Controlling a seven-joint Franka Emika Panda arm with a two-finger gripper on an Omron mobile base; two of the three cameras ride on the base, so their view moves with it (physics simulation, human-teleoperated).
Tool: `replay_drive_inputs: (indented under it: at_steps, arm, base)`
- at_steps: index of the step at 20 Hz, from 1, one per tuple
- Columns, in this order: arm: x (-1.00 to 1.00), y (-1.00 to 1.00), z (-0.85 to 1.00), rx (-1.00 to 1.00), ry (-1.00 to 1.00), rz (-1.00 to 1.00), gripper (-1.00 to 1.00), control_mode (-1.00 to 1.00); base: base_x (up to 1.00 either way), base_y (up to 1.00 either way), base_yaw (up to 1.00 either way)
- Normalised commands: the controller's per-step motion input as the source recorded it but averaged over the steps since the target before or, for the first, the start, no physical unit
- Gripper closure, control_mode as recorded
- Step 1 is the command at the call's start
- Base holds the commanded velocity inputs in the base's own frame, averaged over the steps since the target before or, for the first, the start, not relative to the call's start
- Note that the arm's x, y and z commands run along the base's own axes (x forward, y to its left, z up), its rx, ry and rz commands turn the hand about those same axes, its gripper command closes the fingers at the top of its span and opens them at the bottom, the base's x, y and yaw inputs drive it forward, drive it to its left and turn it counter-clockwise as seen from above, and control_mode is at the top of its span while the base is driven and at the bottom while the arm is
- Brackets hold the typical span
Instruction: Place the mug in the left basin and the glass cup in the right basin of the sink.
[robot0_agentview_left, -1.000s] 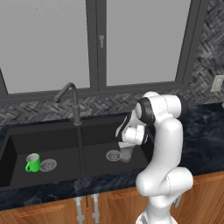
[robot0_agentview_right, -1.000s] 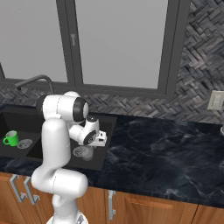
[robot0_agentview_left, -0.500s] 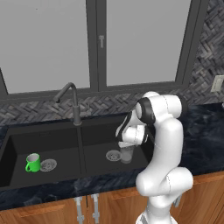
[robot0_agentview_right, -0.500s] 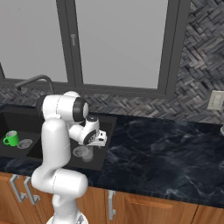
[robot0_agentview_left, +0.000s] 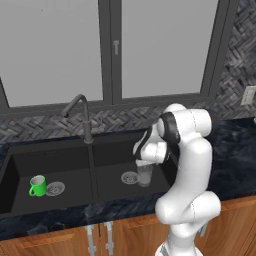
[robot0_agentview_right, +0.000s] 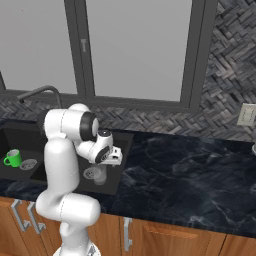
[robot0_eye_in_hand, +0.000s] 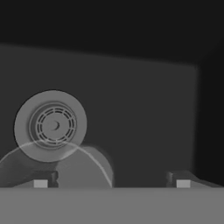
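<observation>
Fingers have sprung apart — gripper spread, glass cup upright in right basin

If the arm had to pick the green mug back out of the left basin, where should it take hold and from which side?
Probably from above, closing on the mug's round wall with its handle left outside the fingers. It stands upright on the left basin floor beside the drain, white inside facing up, handle sticking out sideways; the basin walls hinder a level approach.

Flat even rendered light, pale bright windows, dim murky hand view, soft low-resolution blur
</observation>
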Motion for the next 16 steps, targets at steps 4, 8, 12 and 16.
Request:
replay_drive_inputs:
  at_steps: [4,8,12,16]
  arm:
    - [0.00,0.00,0.38,0.00,0.00,0.00,-1.00,-1.00]
    - [-0.07,0.00,0.41,0.00,0.00,0.00,-1.00,-1.00]
    - [-0.25,0.00,0.33,0.00,0.00,0.00,-1.00,-1.00]
    - [-0.40,0.00,0.40,0.00,0.00,0.00,-1.00,-1.00]
  base:
    - [0.00,0.00,0.00]
    - [0.00,0.00,0.00]
    - [0.00,0.00,0.00]
    - [0.00,0.00,0.00]
